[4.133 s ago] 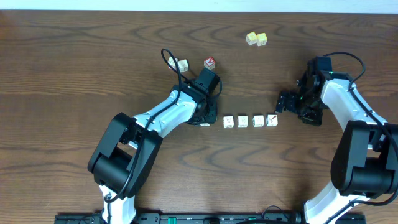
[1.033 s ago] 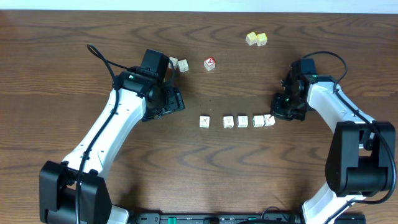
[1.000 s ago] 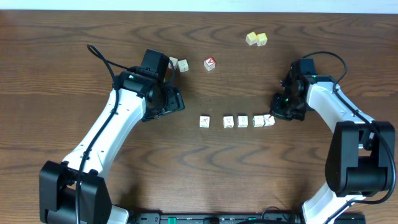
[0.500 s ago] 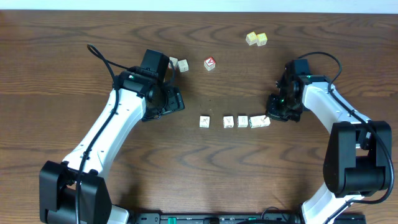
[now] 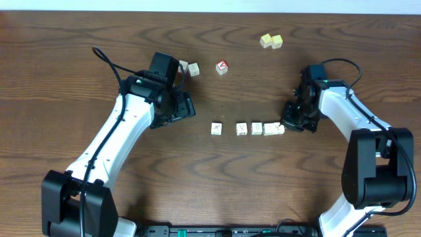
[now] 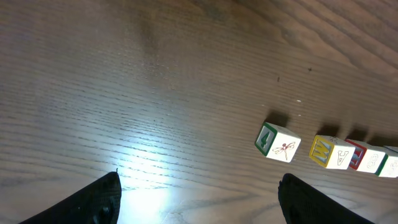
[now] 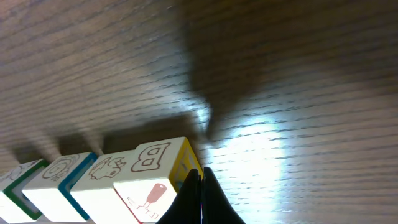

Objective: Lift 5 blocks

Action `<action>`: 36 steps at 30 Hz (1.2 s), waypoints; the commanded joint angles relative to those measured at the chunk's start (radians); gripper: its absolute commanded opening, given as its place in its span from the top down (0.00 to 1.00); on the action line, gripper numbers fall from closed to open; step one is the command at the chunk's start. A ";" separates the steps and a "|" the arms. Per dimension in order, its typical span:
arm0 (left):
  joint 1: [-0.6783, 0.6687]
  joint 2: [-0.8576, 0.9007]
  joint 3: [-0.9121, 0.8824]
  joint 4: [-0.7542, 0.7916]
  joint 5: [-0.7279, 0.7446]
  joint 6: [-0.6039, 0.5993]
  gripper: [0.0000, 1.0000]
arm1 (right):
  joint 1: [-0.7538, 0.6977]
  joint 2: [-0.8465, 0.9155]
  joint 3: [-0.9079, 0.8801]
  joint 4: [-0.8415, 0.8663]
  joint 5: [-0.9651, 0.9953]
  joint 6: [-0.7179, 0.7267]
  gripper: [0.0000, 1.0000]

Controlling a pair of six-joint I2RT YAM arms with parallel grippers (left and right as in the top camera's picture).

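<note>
1. The five blocks point(image 5: 256, 129) are found in one row on the wooden table point(image 5: 66, 52), between the two arms and near the middle of the overhead view.
2. The leftmost block point(image 5: 216, 129) is separated from its neighbour by a clear gap. The blocks at the right end are packed close together, and in the right wrist view they appear to touch side to side.
3. The right gripper point(image 7: 198, 186) is closed, with its two fingers pressed together and nothing held between them.
4. Its joined tips are set against the yellow side of the end block point(image 7: 152, 171), which is marked with a B on top and closes the row on the right.
5. The left gripper point(image 6: 200, 183) is spread wide and nothing is held in it; only bare wood is seen between its fingers point(image 6: 93, 199).
6. It is placed to the left of the row and apart from it. In its wrist view the nearest block is shown with a green 4 on one side.
7. Further back on the table a cube with a red face point(image 5: 222, 66) is seen, with a pale cube point(image 5: 193, 68) just beside the left arm's wrist.
8. Two pale yellow cubes point(image 5: 271, 41) are found side by side near the far edge, well apart from the row.
</note>
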 commanded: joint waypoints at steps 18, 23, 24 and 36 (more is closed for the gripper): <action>0.003 0.006 -0.003 -0.006 -0.016 -0.002 0.18 | 0.064 0.003 -0.007 0.024 -0.009 0.069 0.99; 0.003 0.006 -0.003 -0.006 -0.016 -0.002 0.18 | 0.077 0.003 -0.007 0.032 -0.008 0.088 0.99; 0.003 0.006 -0.003 -0.006 -0.016 -0.002 0.18 | 0.081 0.003 -0.007 0.035 -0.009 0.088 0.99; 0.003 0.006 -0.003 -0.006 -0.016 -0.002 0.18 | 0.113 0.003 -0.007 0.055 -0.009 0.110 0.99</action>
